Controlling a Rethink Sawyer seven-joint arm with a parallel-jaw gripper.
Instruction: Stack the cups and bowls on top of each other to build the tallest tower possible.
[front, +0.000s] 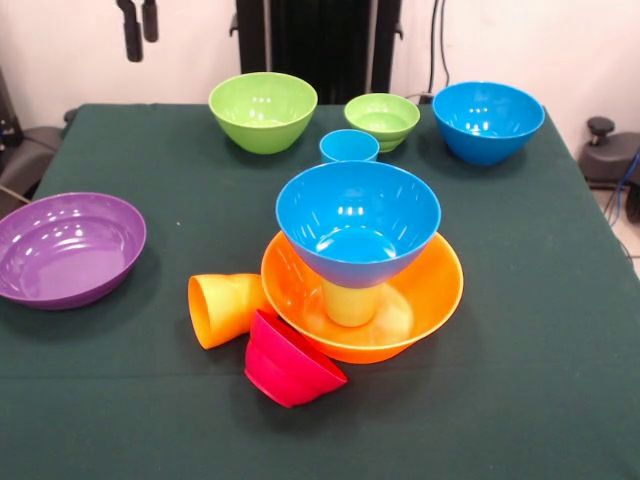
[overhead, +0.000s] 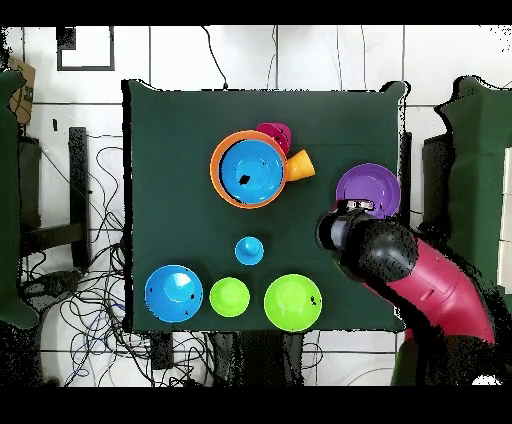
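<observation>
gripper (front: 140, 28) fingers apart, raised | purple bowl (front: 68, 248) seemingly overhangs table (front: 560, 330) edge | front bare

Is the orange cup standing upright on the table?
No, the orange cup lies on its side on the table, touching the orange bowl, with the red bowl tipped beside it.

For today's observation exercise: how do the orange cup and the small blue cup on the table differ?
The orange cup lies on its side, touching the big orange bowl; the small blue cup stands upright, apart from other things. The orange cup sits at the near side beside the red bowl; the blue cup stands farther back, near the small green bowl. Both are glossy, and neither is stacked.
</observation>
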